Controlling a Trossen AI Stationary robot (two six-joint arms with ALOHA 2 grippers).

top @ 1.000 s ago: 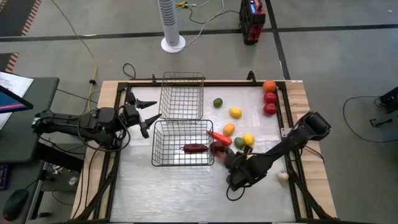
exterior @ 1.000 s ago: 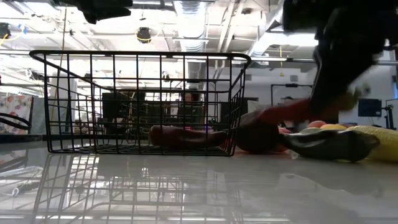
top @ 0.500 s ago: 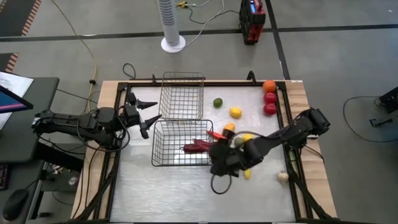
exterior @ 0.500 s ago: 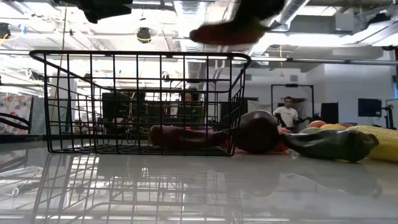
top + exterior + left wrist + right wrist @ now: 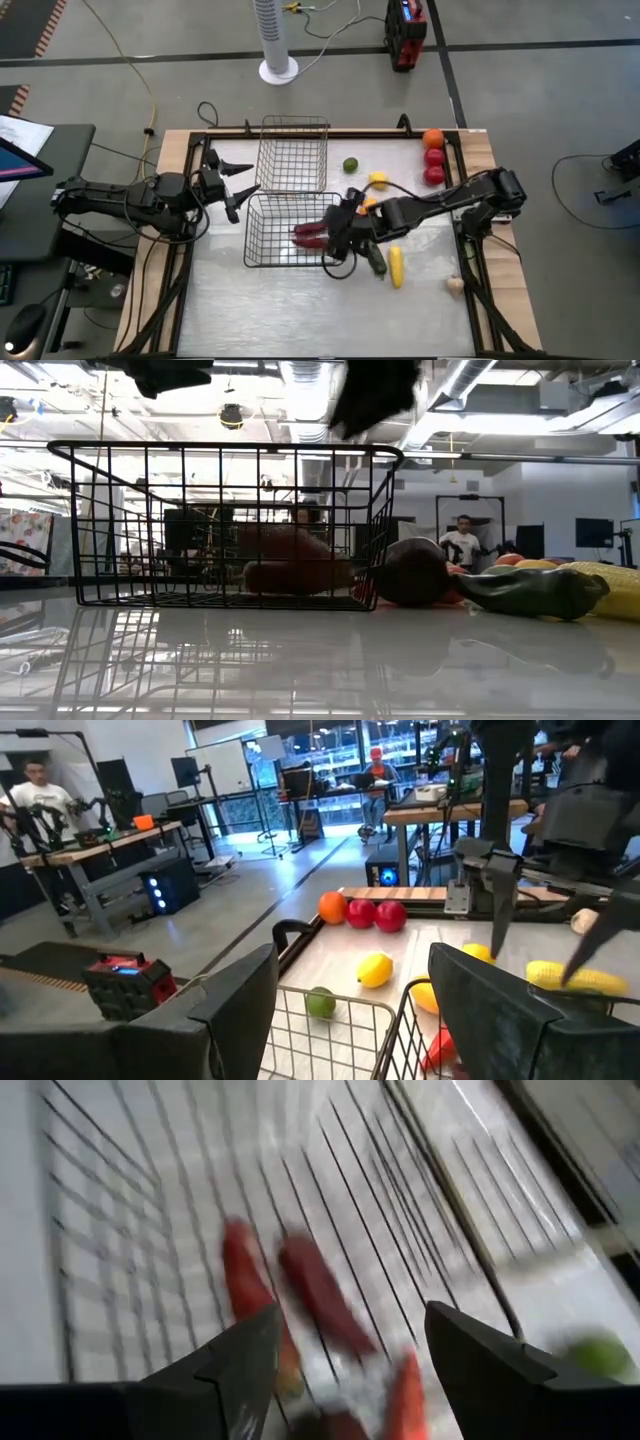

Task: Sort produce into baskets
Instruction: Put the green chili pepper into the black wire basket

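Note:
My right gripper hangs open and empty above the right end of the darker wire basket; it also shows in its wrist view. Below it, in the basket, lie a dark red long piece and another red piece. They show as red shapes on the basket floor in the low view. My left gripper waits open at the left of the silvery basket, which is empty.
On the table right of the baskets lie a lime, a lemon, an orange, two red apples, a dark green long piece and a yellow long piece. A dark purple round piece lies against the dark basket's right wall.
My right gripper has risen from the table right of the dark basket with a red piece, gone toward the table's left over the basket and let go. The red piece now lies in the basket beside the dark red one.

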